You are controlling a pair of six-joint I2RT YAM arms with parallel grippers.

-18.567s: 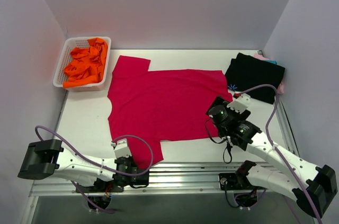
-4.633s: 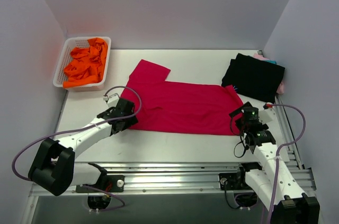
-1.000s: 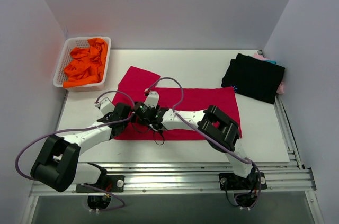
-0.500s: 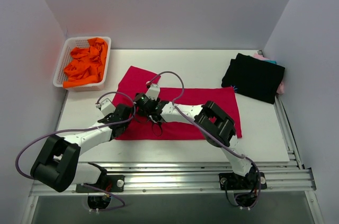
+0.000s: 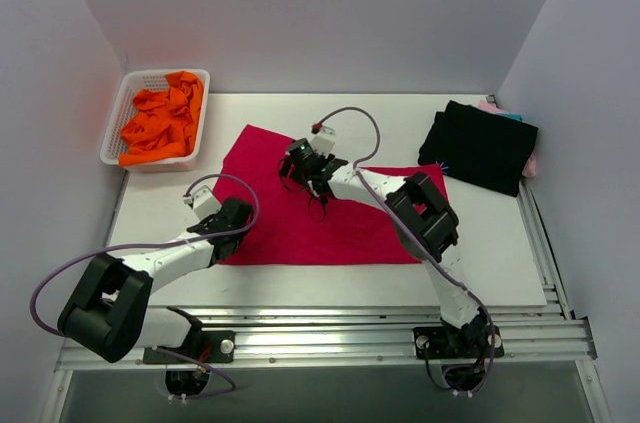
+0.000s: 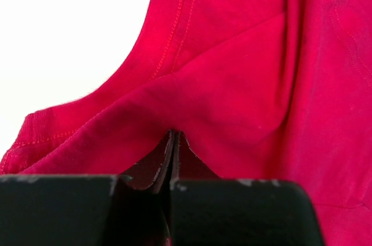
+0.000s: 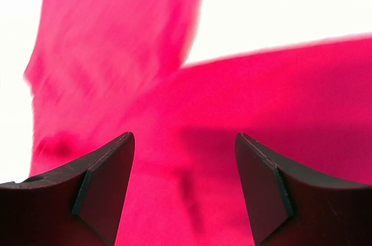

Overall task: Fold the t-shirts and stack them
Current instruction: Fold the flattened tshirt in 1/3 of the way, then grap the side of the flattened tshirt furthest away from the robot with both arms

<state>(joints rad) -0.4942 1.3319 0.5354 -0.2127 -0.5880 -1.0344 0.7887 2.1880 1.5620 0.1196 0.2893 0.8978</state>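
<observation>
The crimson-red t-shirt (image 5: 340, 223) lies partly folded across the middle of the table, one sleeve (image 5: 255, 148) pointing back left. My left gripper (image 5: 236, 219) sits at the shirt's left edge, shut on a fold of red cloth (image 6: 221, 95) that tents up at its tips (image 6: 174, 135). My right arm reaches across the shirt. Its gripper (image 5: 302, 163) hovers open over the red cloth near the sleeve, with nothing between its fingers (image 7: 185, 138). A folded black t-shirt (image 5: 480, 146) lies at the back right, on top of pink (image 5: 529, 165) and teal (image 5: 511, 116) ones.
A white basket (image 5: 113, 123) holding crumpled orange cloth (image 5: 160, 121) stands at the back left. White walls close in the table on three sides. A metal rail (image 5: 330, 328) runs along the near edge by the arm bases.
My right gripper has moved from the shirt's right part to the left and towards the back, staying open. The left gripper has moved towards the back and is shut on the cloth.
</observation>
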